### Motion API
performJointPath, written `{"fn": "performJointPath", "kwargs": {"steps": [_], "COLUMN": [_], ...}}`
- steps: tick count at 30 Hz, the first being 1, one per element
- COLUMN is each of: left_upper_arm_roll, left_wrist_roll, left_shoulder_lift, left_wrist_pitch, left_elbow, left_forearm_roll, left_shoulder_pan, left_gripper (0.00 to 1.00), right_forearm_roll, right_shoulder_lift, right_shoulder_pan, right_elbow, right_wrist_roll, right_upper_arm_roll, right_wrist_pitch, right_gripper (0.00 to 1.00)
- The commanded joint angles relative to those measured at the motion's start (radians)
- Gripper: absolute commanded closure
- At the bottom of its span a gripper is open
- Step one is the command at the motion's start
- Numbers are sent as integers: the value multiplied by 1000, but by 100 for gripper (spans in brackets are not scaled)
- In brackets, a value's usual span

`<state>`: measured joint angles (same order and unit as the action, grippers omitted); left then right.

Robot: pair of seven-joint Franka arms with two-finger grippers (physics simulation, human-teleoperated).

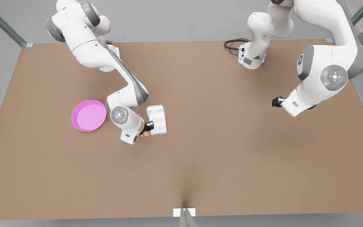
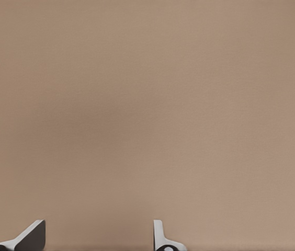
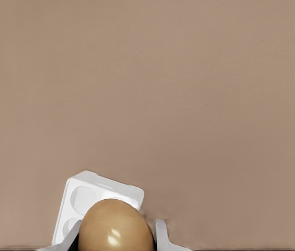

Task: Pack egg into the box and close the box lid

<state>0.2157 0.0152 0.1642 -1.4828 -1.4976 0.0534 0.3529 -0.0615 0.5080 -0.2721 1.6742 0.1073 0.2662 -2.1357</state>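
Clamped between right gripper (image 3: 117, 241) fingers: egg (image 3: 116, 229), at frame bottom, box (image 3: 96, 201) cups just beyond, box lid (image 1: 155, 110) lying open. Risk: early release, rolling off onto table (image 1: 219, 151). Idle at front view's right: left gripper (image 2: 99, 238), jaws spread.

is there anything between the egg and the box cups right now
Nothing visible. The right gripper holds the egg beside the box, whose lid lies open, cups bare. The left gripper waits open, far off.
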Motion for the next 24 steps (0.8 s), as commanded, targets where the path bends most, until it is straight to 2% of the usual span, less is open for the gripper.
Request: {"fn": "performJointPath", "kwargs": {"steps": [1,3,6,11,16,17,18,21,23,24], "left_upper_arm_roll": [1,1,1,1,1,1,1,1,1,1], "left_wrist_roll": [-1,-1,-1,-1,-1,-1,-1,-1,-6,-6], "left_shoulder_lift": [0,4,4,6,11,11,11,12,12,12], "left_wrist_pitch": [1,-1,-1,-1,-2,-1,-1,-2,-1,1], "left_elbow": [0,0,0,0,0,0,0,0,0,0], "left_forearm_roll": [0,0,0,0,0,0,0,0,0,-1], "left_shoulder_pan": [0,0,0,0,0,0,0,0,0,0], "left_gripper": [0,0,0,0,0,0,0,0,0,0], "right_forearm_roll": [-14,-14,-9,-3,-1,2,15,19,25,34], "right_shoulder_lift": [0,-2,0,-3,-3,-3,-3,-3,-9,-9], "right_shoulder_pan": [-27,-27,-45,-45,-47,-48,-48,-48,-41,-30], "right_elbow": [10,24,27,145,173,176,176,173,121,42], "right_wrist_roll": [604,660,716,764,772,775,775,770,750,704], "right_upper_arm_roll": [10,38,38,38,38,38,38,38,38,36], "right_wrist_pitch": [45,43,25,-98,-119,-119,-118,-113,-110,-102], "right_gripper": [60,60,60,60,58,16,0,0,0,0]}}
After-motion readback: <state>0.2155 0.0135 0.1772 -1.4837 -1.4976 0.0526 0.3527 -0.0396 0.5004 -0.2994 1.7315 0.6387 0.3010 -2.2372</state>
